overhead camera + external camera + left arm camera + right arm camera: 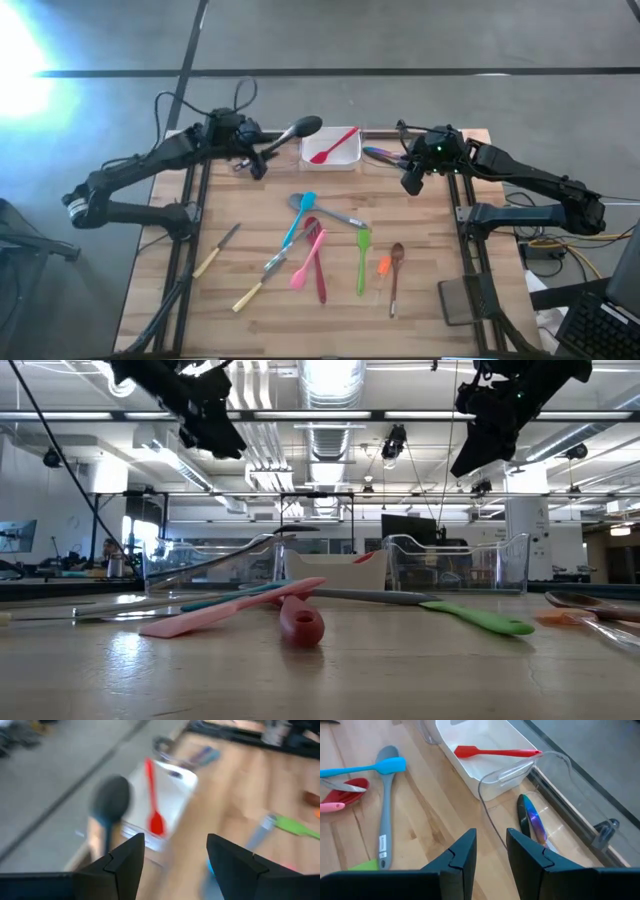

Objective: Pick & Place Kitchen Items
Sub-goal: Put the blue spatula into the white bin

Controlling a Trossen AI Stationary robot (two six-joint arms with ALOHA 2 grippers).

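Black ladle (297, 130) lies just left of the white tray (345, 157); left gripper (255, 163) beside it released, right gripper (411, 182) empty, narrowly parted.

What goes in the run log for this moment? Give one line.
left gripper: open, by black ladle | right gripper: empty, above clear tray | white tray: red spatula

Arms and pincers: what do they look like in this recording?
Both arms are dark, jointed, with black cables looping near the wrists. The left pincer and right pincer each have two black, angular, wedge-shaped fingers. A small green light glows on the right wrist. No markings are legible.
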